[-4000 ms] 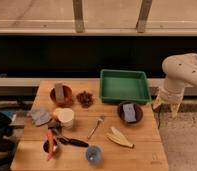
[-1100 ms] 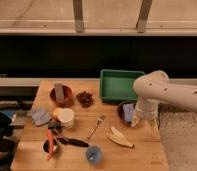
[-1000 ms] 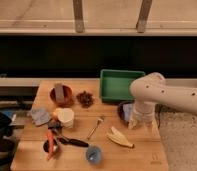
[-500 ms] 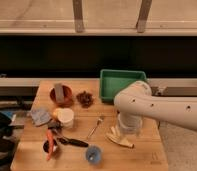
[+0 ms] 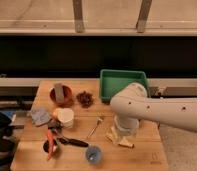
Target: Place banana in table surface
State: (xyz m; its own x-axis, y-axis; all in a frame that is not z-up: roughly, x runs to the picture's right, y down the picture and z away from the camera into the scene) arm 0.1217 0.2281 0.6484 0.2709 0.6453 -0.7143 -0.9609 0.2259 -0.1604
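The banana (image 5: 119,140) is pale yellow-cream and lies on the light-brown wooden table surface (image 5: 147,152) near the front, right of centre. My white arm reaches in from the right. My gripper (image 5: 122,133) hangs straight down at the banana's upper end and covers part of it. I cannot tell whether it touches the fruit.
A green tray (image 5: 123,82) stands at the back right. A fork (image 5: 95,126) lies left of the banana. There are also a red bowl (image 5: 61,95), a brown cluster (image 5: 84,98), a white cup (image 5: 66,117), a grey cloth (image 5: 40,116), a carrot (image 5: 50,142) and a small blue bowl (image 5: 93,155).
My arm has swung from beside the tray's right edge leftward and forward, coming down over the banana. It now hides the bowl that stood right of the fork. The banana has not moved.
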